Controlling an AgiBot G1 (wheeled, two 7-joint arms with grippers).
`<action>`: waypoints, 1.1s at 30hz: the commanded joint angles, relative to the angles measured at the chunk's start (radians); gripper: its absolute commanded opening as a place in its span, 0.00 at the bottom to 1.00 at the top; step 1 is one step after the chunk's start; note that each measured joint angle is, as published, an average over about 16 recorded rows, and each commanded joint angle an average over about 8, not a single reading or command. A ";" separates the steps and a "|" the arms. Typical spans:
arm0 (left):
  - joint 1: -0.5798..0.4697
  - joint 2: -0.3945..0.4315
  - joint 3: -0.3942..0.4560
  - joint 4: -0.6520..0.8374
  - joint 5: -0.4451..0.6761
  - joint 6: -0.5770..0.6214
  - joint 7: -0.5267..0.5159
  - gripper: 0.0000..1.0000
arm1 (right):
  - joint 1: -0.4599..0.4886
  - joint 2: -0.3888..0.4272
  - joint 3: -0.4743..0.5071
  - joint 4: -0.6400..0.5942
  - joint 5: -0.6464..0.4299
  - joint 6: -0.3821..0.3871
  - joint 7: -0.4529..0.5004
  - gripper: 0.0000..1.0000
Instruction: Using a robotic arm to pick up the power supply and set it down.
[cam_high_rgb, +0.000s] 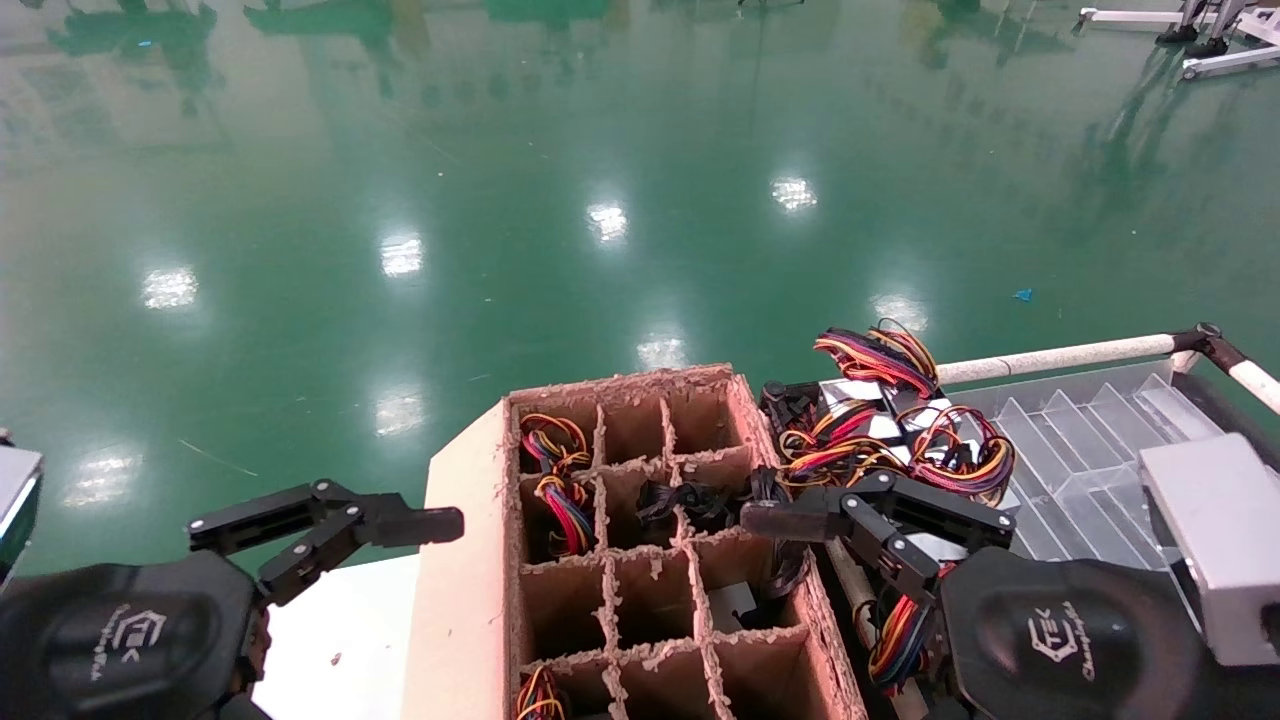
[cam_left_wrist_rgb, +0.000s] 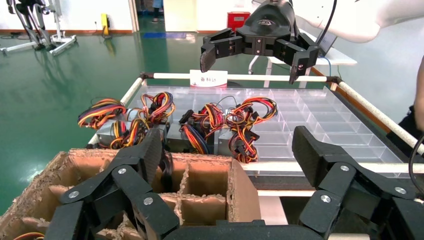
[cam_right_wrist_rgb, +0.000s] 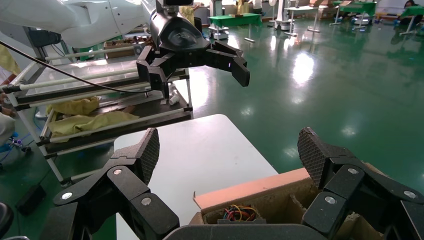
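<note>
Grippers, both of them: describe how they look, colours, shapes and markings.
Both match. The left gripper and right gripper are black two-finger linkage claws with silver pivot screws and cross-hatched textured pads. Each sits on a rounded black housing bearing a white logo. Behind the right housing is a silver-grey block. The wrist views show white arm shells and a thin black cable.

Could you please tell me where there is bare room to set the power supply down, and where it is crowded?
Several cells of the brown cardboard divider box look bare, mainly the far and middle ones. The white tabletop beside the open left claw is bare, as are the clear plastic tray's compartments. Crowded: the silver boxes with red-yellow-orange wires, beyond the open right claw.
</note>
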 joint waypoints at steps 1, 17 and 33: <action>0.000 0.000 0.000 0.000 0.000 0.000 0.000 0.00 | 0.000 0.000 0.000 0.000 0.000 0.000 0.000 1.00; 0.000 0.000 0.000 0.000 0.000 0.000 0.000 0.00 | 0.000 0.000 0.000 0.000 0.000 0.000 0.000 1.00; 0.000 0.000 0.000 0.000 0.000 0.000 0.000 0.00 | 0.000 0.000 0.000 0.000 0.000 0.000 0.000 1.00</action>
